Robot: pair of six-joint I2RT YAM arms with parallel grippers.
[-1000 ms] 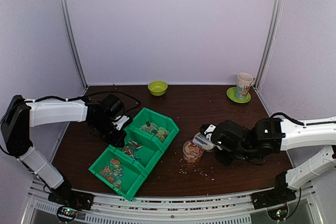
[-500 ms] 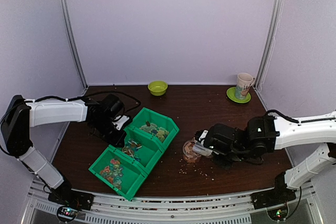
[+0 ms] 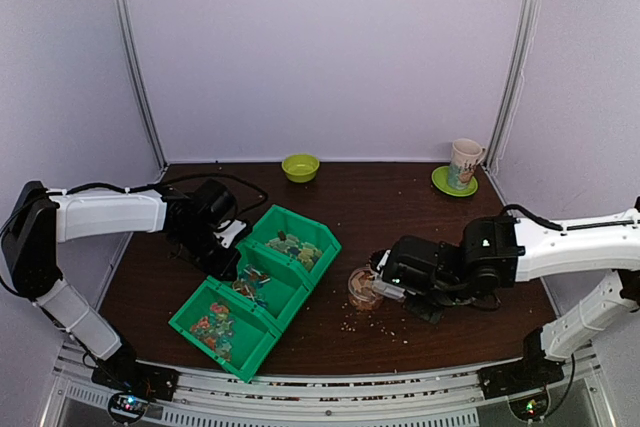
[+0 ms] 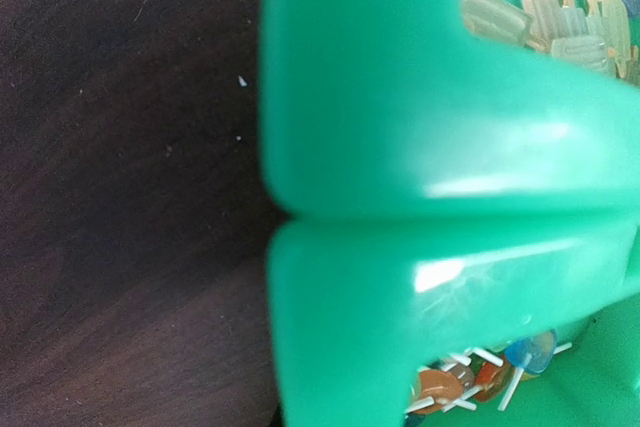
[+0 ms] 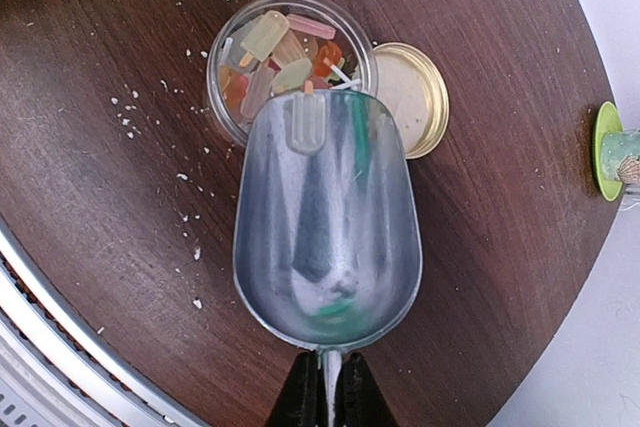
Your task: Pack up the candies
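The right claw (image 5: pixel 326 379) is clamping shut on the thin handle of a metal scoop (image 5: pixel 325 237). The scoop's front lip is hanging over the rim of a clear jar (image 5: pixel 212 72), which is standing on the dark wooden surface (image 5: pixel 80 47). The candies (image 5: pixel 285 47) (ice-lolly shapes on little sticks, in orange, pink, pale green and yellow) are filling the jar. One pale candy (image 5: pixel 307 122) is lying at the very tip of the scoop. A gold lid (image 5: pixel 415 97) is lying flat against the jar's side, its near edge tucked under the scoop. Pale crumbs (image 5: pixel 127 123) are lying scattered around the jar.

More candies are sitting in three green bins (image 3: pixel 255 347), which are lined up in a diagonal row on the left half of the surface. The left claw (image 3: pixel 222 247) is sitting at the left edge of that row, near where two bins meet. Its own camera is showing little but green rims, so the fingers are hidden. The claw is closed, but I cannot tell whether it is pinching the bin wall.

At the far edge, a green bowl (image 3: pixel 300 167) is standing alone, and a mug (image 3: pixel 465 162) is standing on a green saucer (image 3: pixel 443 185).
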